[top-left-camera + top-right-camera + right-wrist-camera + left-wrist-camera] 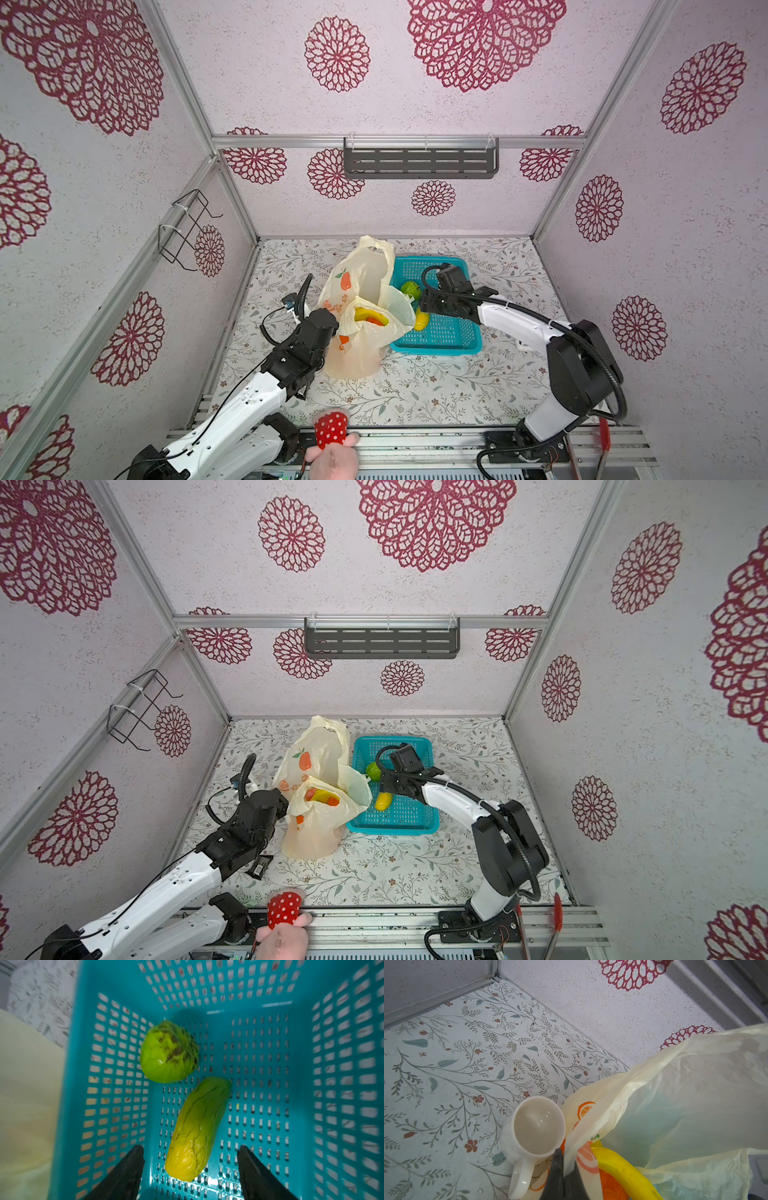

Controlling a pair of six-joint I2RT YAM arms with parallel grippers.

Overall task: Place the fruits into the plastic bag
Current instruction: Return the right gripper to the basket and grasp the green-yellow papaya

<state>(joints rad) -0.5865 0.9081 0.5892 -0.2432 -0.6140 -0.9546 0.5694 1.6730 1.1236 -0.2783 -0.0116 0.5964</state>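
I'm seeing the plastic bag [355,353] sitting on the worktop [436,386], basket [436,348] at its three o'clock, fruits [410,289] lying in both.

The plastic bag [357,345] is hiding most of the banana [365,312] and the orange fruit [376,321] inside it in both top views. There the basket is partly covered by the right end effector [190,1148], whose fingers [124,1174] are running off the frame in the right wrist view, where the basket [332,1064] is blurring. Frame edges are cutting off the mug [537,1126] and the plush toy [331,430].
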